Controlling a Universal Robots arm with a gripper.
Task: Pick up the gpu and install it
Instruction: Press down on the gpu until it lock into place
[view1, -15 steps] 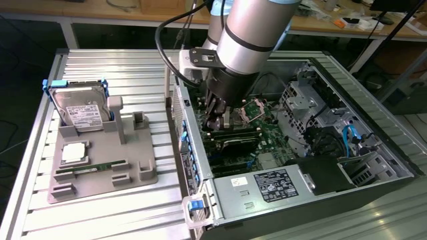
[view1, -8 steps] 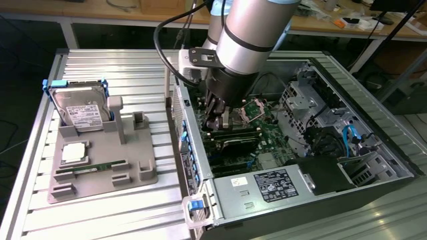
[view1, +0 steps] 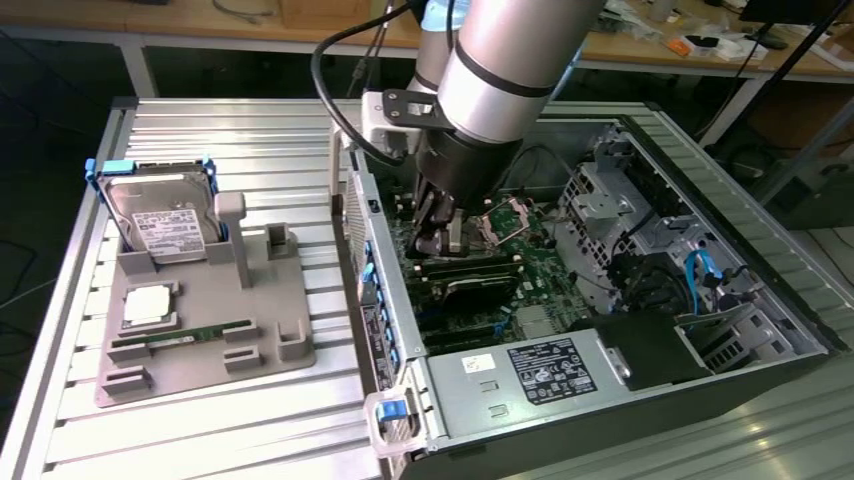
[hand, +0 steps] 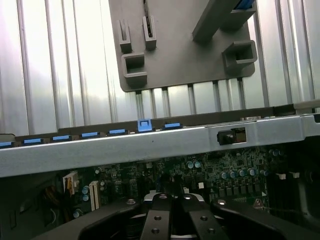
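tabletop of ribbed metal (view1: 200, 430) carries the computer case and the parts fixture in the exterior view. an open computer case (view1: 787, 300) lies on its side over the exterior view's right half, its inside facing up. the robot arm (view1: 507, 60) comes down from the top of the picture into the case. on the exterior view's left, beside the case, sits a grey parts fixture (view1: 200, 375). a silver hard drive (view1: 160, 222) with a white label stands at its far end. a pale square chip (view1: 147, 303) lies flat in the middle of it, and a slim green memory stick (view1: 187, 338) lies near its front.

inside the case, a silver power supply (view1: 534, 375) fills the near corner. the green motherboard (view1: 541, 265) lies beyond it, below the arm.

the gpu (view1: 467, 268) shows as a thin dark card lying across the motherboard. it is right beneath the gripper (view1: 441, 238), inside the case and well apart from the fixture. whether the fingertips touch it cannot be told.

in the wrist view the gripper (hand: 175, 222) points down at the motherboard (hand: 210, 167). its two black fingers (hand: 157, 220) are pressed together with no gap, and nothing is seen clamped between them. past the fingers runs the case's silver edge rail (hand: 150, 145) with a row of small blue tabs (hand: 90, 134). beyond the rail lies the grey fixture (hand: 175, 60) on the ribbed table.
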